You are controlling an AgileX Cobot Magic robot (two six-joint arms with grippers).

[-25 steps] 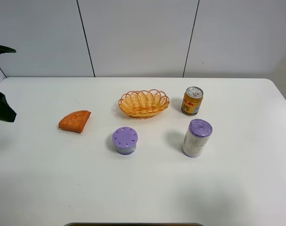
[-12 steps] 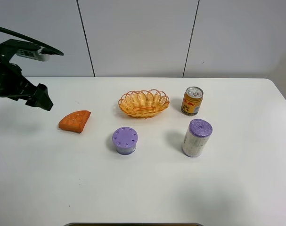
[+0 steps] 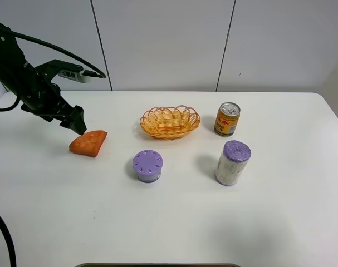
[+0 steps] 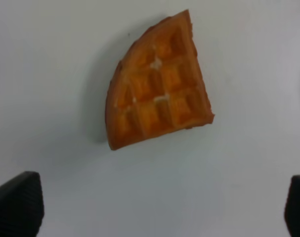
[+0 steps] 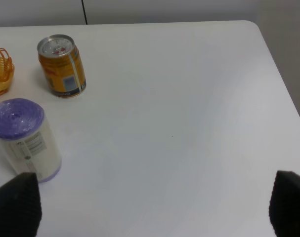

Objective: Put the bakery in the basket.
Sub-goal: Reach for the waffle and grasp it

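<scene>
Left claw [image 3: 75, 121] hangs wide open close by the bakery [image 3: 89, 142], which lies flat on the tabletop [image 3: 169, 222], apart from the basket [image 3: 170, 122]. Risk: the low wedge may slip from a shallow, off-centre pinch, or skid as the claw lands.

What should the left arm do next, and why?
Probably lower the left gripper onto the bakery: its jaws are open, the bakery lies ungripped just beyond them in the wrist view, and the basket holds nothing yet.

Bakery [image 4: 157, 86] matt, grid-textured; basket [image 3: 170, 122] woven; can [image 3: 227, 119] glossy metal.
</scene>
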